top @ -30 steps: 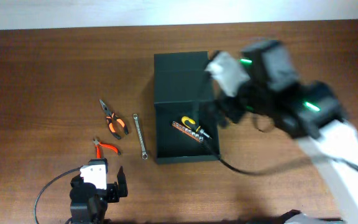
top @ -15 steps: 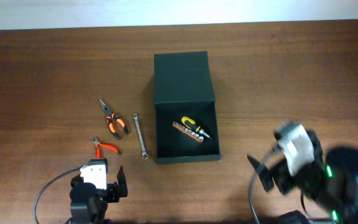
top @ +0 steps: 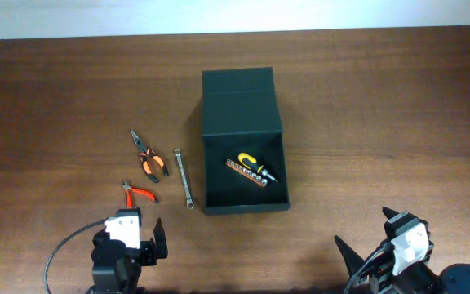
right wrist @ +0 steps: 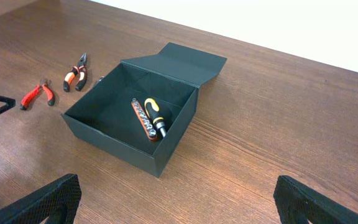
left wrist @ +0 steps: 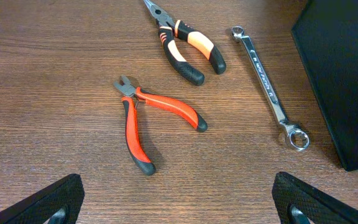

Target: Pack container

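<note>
The dark green-black container (top: pixel 210 171) stands open at mid-table, its flap lid (top: pixel 240 102) folded back; it also shows in the right wrist view (right wrist: pixel 98 127). Inside lie a yellow-handled screwdriver (top: pixel 251 161) and an orange bit holder (top: pixel 246 173). Left of it lie a silver wrench (top: pixel 184 178), orange-black long-nose pliers (top: pixel 148 158) and red cutters (top: pixel 139 193). My left gripper (top: pixel 130 241) is open and empty at the front left, just short of the red cutters (left wrist: pixel 138 124). My right gripper (top: pixel 374 245) is open and empty at the front right, away from the container.
The brown wooden table ends at a pale wall along the far edge (top: pixel 235 16). A black cable (top: pixel 59 249) loops by the left arm. In the left wrist view the wrench (left wrist: pixel 269 84) lies close to the container's wall (left wrist: pixel 347 81).
My right arm has pulled back from over the container's right side to the front right edge of the table. The left arm and the tools have not moved.
</note>
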